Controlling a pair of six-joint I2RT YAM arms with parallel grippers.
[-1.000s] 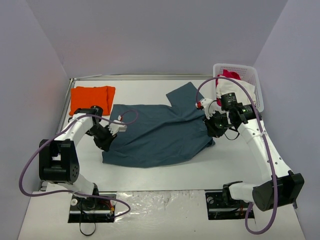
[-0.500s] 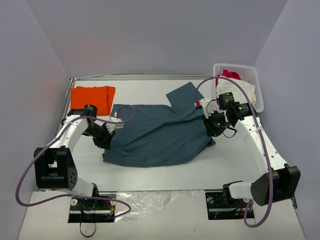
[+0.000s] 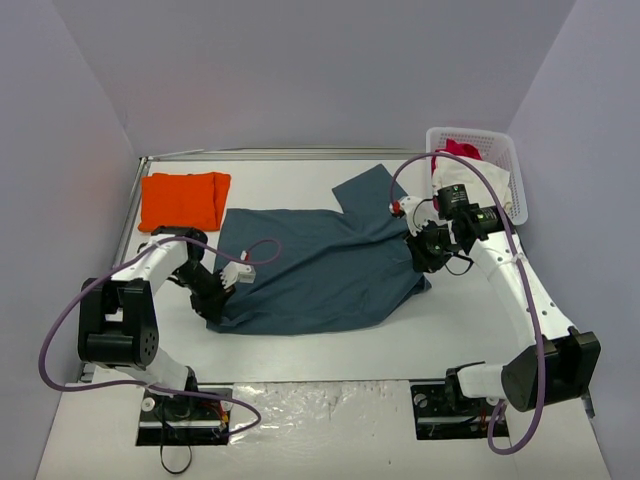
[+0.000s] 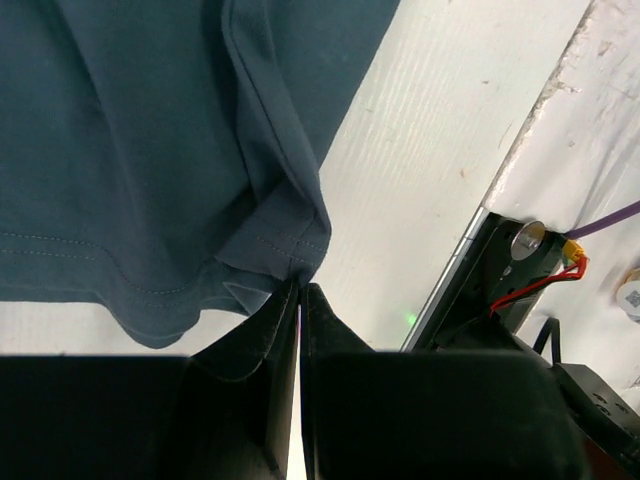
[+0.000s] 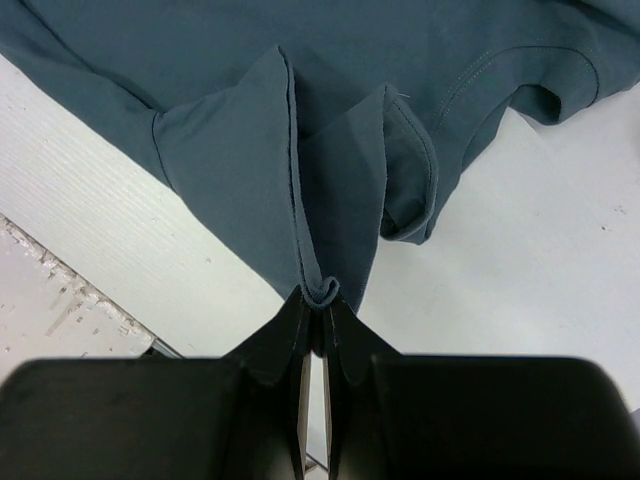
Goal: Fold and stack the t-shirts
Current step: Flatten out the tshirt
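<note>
While the soft, matte slate-blue t-shirt (image 3: 320, 270) lies rumpled between both grippers, left gripper (image 4: 300, 288) pinches its stitched hem corner tight; right gripper (image 5: 318, 298) is clamped on a folded edge.

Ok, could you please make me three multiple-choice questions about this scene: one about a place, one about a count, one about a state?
1. Where on the table does the orange t-shirt lie?
A) at the near edge
B) in the far left corner
C) in the middle

2. How many grippers are shut on the blue t-shirt?
A) none
B) one
C) two

3. In what state is the orange t-shirt?
A) folded
B) spread out flat
C) lifted in the air

Answers:
1 B: the top view shows it in the far left corner.
2 C: the left gripper and the right gripper each pinch the cloth at an edge.
3 A: it is a compact rectangle lying on the table.
</note>
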